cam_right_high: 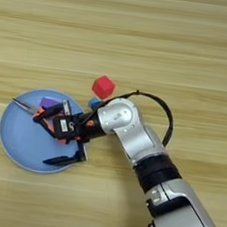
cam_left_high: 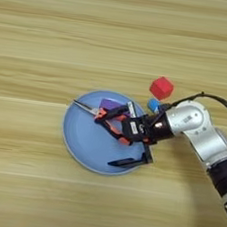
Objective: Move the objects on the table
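Wood table (cam_left_high: 54,37): pliers (cam_left_high: 107,119) on plate (cam_left_high: 79,141), tips pointing left; gripper (cam_left_high: 127,137) spread wide

Striped wood table (cam_left_high: 55,33): blue plate (cam_left_high: 77,136), red cube (cam_left_high: 161,87)

The table (cam_left_high: 54,37) fills the whole view — light wood with pale and tan stripes running side to side.

Lab-like tabletop: bare wood-grain table (cam_left_high: 55,28), robot arm (cam_right_high: 133,133).
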`<state>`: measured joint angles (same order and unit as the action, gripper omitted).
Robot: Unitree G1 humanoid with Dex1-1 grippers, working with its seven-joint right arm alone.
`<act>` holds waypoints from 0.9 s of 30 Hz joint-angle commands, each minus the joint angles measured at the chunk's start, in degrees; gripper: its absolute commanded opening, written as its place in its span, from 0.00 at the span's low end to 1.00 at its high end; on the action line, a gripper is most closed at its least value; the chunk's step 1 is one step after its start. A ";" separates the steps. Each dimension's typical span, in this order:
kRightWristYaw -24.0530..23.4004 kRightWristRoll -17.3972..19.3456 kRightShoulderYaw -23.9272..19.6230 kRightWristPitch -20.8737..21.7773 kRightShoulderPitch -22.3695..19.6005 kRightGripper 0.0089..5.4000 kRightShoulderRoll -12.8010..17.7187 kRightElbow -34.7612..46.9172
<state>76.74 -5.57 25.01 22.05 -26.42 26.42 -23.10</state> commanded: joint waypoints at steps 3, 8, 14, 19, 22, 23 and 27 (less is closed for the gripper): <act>0.81 -0.08 0.19 0.53 -0.95 0.99 3.14 2.17; 2.68 0.62 0.53 1.43 -0.44 0.99 4.16 2.85; 5.53 1.84 1.04 1.70 0.14 0.99 5.73 3.81; 6.24 2.68 0.90 2.16 0.23 0.99 6.11 4.10; 4.98 3.94 -0.25 1.40 -0.57 0.99 4.83 3.83; 4.67 5.07 -0.96 0.56 -0.95 0.99 4.26 4.00; 4.08 9.58 -3.91 -2.87 -2.18 0.99 2.58 5.07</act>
<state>83.69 0.07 25.10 21.55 -24.50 29.24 -20.37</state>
